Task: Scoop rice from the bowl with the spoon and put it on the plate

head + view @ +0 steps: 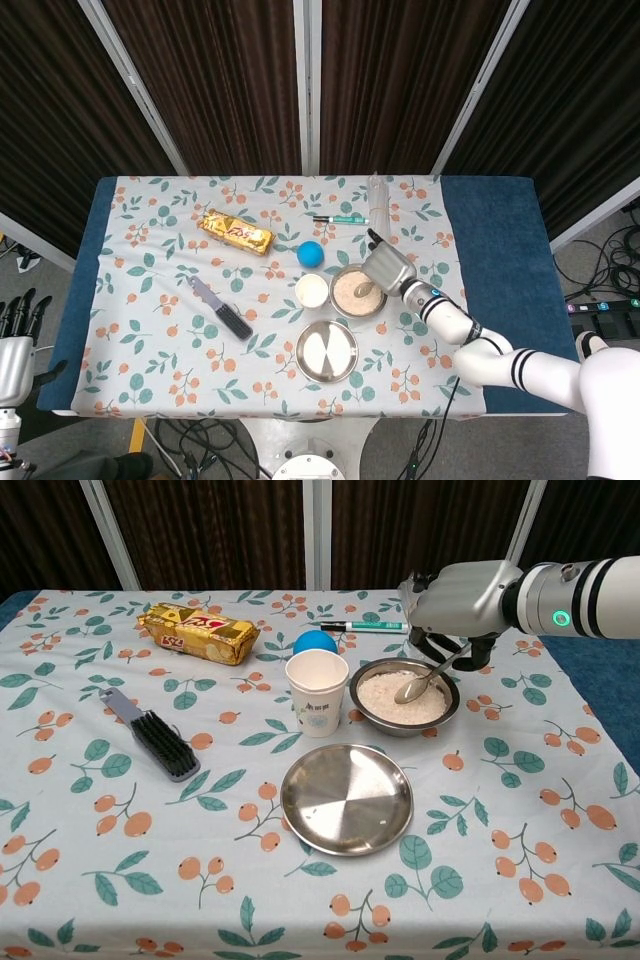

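One steel bowl (358,291) of rice sits just right of a paper cup (312,290) in the head view, the empty plate (326,351) near its front; the left hand (14,352) hangs off-table, fingers spread.

Chest view: right hand (462,602) pinches the spoon (421,680), tip on the rice in the bowl (404,697); blue ball (314,642), pen (363,627), brush (152,735) lie around.

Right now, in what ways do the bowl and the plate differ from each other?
The bowl is deep and full of rice; the plate is shallow and holds no heap of rice. The bowl is smaller across than the plate. The spoon, held by the right hand, has its tip over the bowl's rice; nothing reaches over the plate. Both are round, shiny metal.
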Robot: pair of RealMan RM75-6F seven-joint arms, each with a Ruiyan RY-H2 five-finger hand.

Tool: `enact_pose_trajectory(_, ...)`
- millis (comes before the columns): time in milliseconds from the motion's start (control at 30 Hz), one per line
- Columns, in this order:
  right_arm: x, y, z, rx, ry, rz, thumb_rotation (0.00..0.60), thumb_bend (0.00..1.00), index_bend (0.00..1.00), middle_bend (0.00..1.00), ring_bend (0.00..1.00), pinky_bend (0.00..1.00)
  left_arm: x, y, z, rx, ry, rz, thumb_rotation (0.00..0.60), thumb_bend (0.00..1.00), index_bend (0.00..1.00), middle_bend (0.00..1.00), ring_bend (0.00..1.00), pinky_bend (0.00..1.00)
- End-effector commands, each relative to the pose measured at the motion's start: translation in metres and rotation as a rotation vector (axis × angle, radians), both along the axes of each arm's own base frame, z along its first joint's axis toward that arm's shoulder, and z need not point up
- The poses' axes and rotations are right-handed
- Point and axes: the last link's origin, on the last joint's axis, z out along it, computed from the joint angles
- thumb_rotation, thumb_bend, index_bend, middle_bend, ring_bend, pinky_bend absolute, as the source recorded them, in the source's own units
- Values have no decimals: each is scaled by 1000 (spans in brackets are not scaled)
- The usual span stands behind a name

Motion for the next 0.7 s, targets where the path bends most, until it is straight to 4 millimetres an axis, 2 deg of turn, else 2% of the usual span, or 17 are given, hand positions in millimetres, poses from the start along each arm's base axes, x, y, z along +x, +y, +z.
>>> enact_pose_trajectory(33,5,2,-8,5,25,28,600,327,590,579,229,0,-1,0,0,0,-2,1,600,0,162,105,42,2)
enact_pose_trajectory(333,12,8,-20,14,14,38,600,327,593,579,230,0,-4,0,-2,-4,-10,8,600,0,162,105,42,2)
enact_pose_trajectory(700,-6,10,-5,-38,-164,-63,600,327,599,583,245,0,-3,3,-3,-5,-8,2,600,0,162,105,42,3)
